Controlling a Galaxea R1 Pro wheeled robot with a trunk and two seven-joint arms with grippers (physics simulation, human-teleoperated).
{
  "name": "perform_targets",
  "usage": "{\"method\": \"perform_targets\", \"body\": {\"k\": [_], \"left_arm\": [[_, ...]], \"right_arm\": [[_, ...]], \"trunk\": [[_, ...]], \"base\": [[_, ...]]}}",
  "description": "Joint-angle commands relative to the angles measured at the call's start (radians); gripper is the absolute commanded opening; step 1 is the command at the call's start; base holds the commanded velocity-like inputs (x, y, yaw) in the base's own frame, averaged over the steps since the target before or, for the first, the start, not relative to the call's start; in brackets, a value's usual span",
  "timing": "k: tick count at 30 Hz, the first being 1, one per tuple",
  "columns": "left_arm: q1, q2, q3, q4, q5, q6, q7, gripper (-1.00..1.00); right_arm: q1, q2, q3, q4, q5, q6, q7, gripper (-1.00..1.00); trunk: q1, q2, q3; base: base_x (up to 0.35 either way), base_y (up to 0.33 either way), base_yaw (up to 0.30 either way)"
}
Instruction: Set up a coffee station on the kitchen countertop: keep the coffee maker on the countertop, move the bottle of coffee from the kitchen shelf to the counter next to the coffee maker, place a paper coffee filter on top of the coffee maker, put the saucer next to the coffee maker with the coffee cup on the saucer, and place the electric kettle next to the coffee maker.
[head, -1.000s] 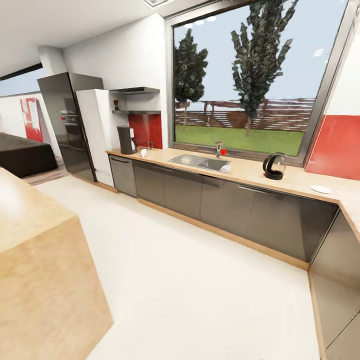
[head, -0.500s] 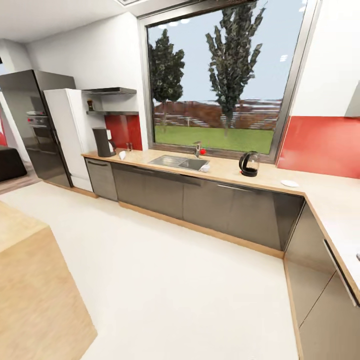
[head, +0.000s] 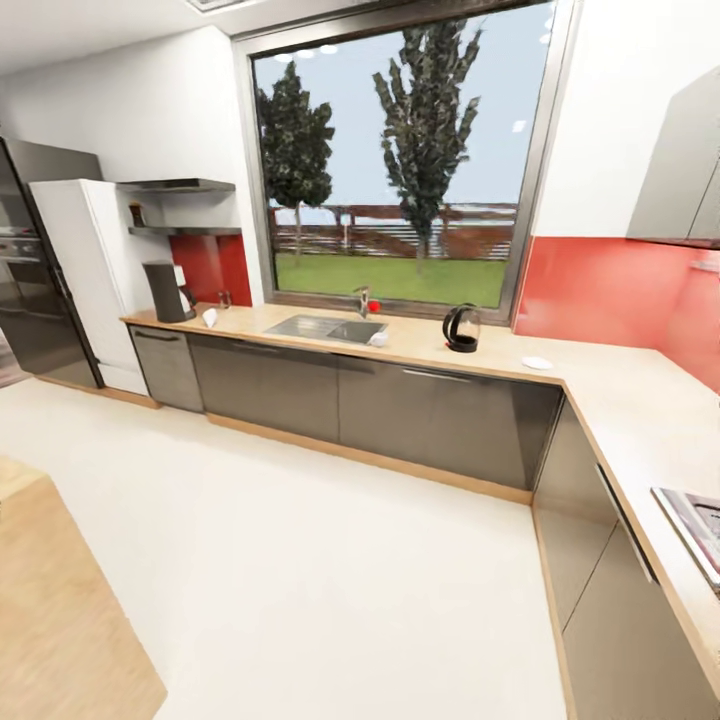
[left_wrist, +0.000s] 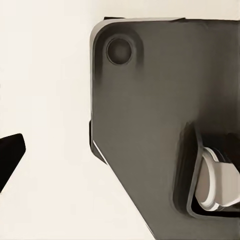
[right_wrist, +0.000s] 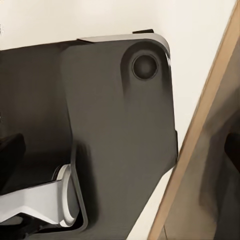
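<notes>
Wrist views show the robot's dark base over pale floor; whether the jaws are open I cannot tell. Across the room, kettle (head: 461, 328) and saucer (head: 537, 363) sit on the countertop (head: 420, 350), well apart from the coffee maker (head: 163, 291). Approach is underway; next, close in.

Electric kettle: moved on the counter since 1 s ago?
No. The electric kettle keeps its spot right of the sink; the camera panned.

Light tan kitchen countertop (head: 420, 352) over grey cabinet fronts (head: 400, 405); red backsplash (head: 600, 290); dark-tinted electric kettle (head: 461, 328); white saucer (head: 537, 363).
</notes>
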Motion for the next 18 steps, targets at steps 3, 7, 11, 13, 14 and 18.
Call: {"method": "perform_targets", "body": {"k": [3,7,11,13,14,18], "left_arm": [[-0.001,0.0,0.002,0.001,0.001,-0.003,0.001,1.0],[-0.001,0.0,0.002,0.001,0.001,-0.003,0.001,1.0],[-0.001,0.0,0.002,0.001,0.001,-0.003,0.001,1.0],[-0.001,0.0,0.002,0.001,0.001,-0.003,0.001,1.0],[-0.002,0.0,0.002,0.001,0.001,-0.003,0.001,1.0],[-0.002,-0.001,0.002,0.001,0.001,-0.003,0.001,1.0]], "right_arm": [[0.0,0.001,-0.007,-0.001,0.0,-0.003,0.001,1.0],[0.0,0.001,-0.006,-0.001,0.0,-0.003,0.001,1.0],[0.0,0.002,-0.006,0.0,0.0,-0.004,0.001,1.0],[0.0,0.002,-0.005,-0.001,0.0,-0.003,0.001,1.0],[0.0,0.002,-0.005,-0.001,0.0,-0.004,0.001,1.0],[0.0,0.002,-0.005,-0.001,0.0,-0.004,0.001,1.0]], "trunk": [[-0.011,0.02,0.012],[-0.026,0.048,0.031],[-0.042,0.076,0.05],[-0.049,0.09,0.059],[-0.053,0.097,0.064],[-0.061,0.111,0.076]], "base": [[0.0,0.0,-0.021],[0.0,0.0,-0.004],[0.0,0.0,0.004],[0.0,0.0,0.057],[0.0,0.0,0.099],[0.0,0.0,0.141]]}}
